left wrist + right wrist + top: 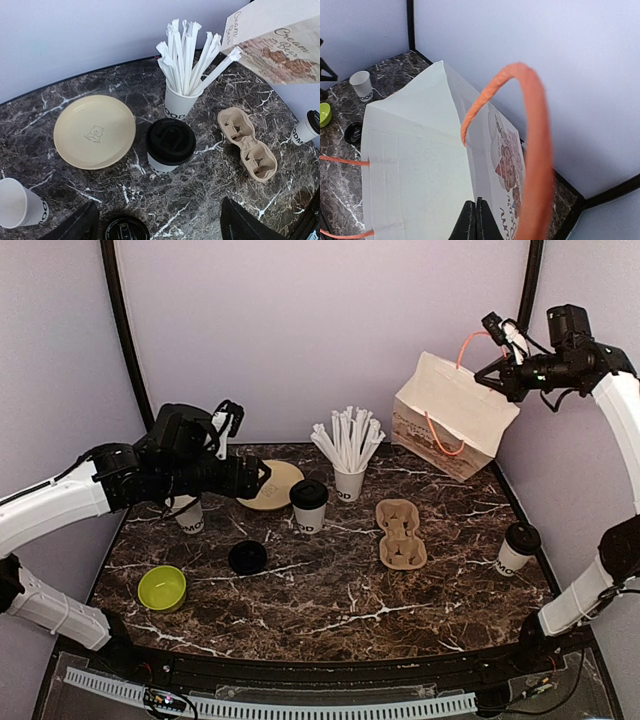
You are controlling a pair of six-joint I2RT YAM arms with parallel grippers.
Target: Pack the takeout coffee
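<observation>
At the desk's (330,612) far right corner the tilted paper bag (455,415) could slip or tear, I judge, since the right claw (476,220), clamped shut, pinches only its top. The left claw (160,222) gapes wide, empty, over one takeout coffee (170,145) mid-desk; a second coffee (518,547) stands by the right edge.

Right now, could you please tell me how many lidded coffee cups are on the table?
2. One lidded cup stands mid-table, in front of the straw cup; the other near the right edge, beyond the cardboard carrier. The left arm could hide another.
</observation>
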